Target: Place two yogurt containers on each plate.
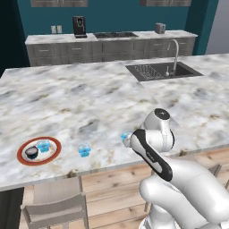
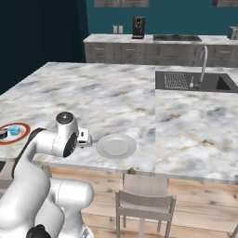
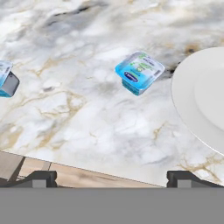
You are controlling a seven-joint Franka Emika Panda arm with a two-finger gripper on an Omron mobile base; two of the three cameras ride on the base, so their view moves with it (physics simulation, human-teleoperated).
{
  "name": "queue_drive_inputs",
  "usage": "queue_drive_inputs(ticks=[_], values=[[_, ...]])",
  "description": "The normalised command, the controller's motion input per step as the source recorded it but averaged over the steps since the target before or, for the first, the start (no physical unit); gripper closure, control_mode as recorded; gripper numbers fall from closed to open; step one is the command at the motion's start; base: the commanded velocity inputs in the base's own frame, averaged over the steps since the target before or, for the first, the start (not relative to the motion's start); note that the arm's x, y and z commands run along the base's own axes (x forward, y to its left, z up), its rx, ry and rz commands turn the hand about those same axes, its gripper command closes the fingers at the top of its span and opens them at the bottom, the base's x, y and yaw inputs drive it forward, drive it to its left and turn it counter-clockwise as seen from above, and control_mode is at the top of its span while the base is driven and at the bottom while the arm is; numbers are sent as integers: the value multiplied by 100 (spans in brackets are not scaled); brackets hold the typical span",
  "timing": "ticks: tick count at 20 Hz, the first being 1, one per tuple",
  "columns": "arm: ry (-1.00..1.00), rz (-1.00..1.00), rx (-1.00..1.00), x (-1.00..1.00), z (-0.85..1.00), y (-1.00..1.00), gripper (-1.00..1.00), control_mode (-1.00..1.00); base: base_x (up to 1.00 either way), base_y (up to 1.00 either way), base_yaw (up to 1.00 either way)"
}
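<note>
Orange-red rim first: the rimmed plate (image 1: pixel 39 150) at the left end of the marble counter (image 1: pixel 89 98) is already carrying a black cup (image 1: pixel 31 153) and one pale blue cup (image 1: pixel 43 146), so you are looking at half the job done, by my reading. The plain white-grey plate (image 2: pixel 116 146) is sitting bare near the counter's front edge, and two blue cups are waiting outside it. One loose cup (image 1: pixel 84 150) is resting on the stone between the two plates. The nearer cup (image 3: pixel 139 71) is lying just beside the plain plate's rim without touching it, in front of the hand.

You are holding the gripper (image 3: pixel 111 178) empty and spread wide, its two dark fingertips standing far apart at the bottom of the hand view, above the counter edge.

Note the shapes: the nearer cup is squarish with rounded corners, translucent blue walls, and a printed foil-like lid. The plain plate is shallow, smooth and matte; the marble is glossy, veined grey and tan.
</note>
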Motion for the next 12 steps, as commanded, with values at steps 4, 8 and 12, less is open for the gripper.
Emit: queue_drive_inputs(ticks=[4, 8, 12], values=[[0, 0, 0, 0, 0, 0, -100, 100, 0, 0, 0], [0, 0, 0, 0, 0, 0, -100, 100, 0, 0, 0], [0, 0, 0, 0, 0, 0, -100, -100, 0, 0, 0]])
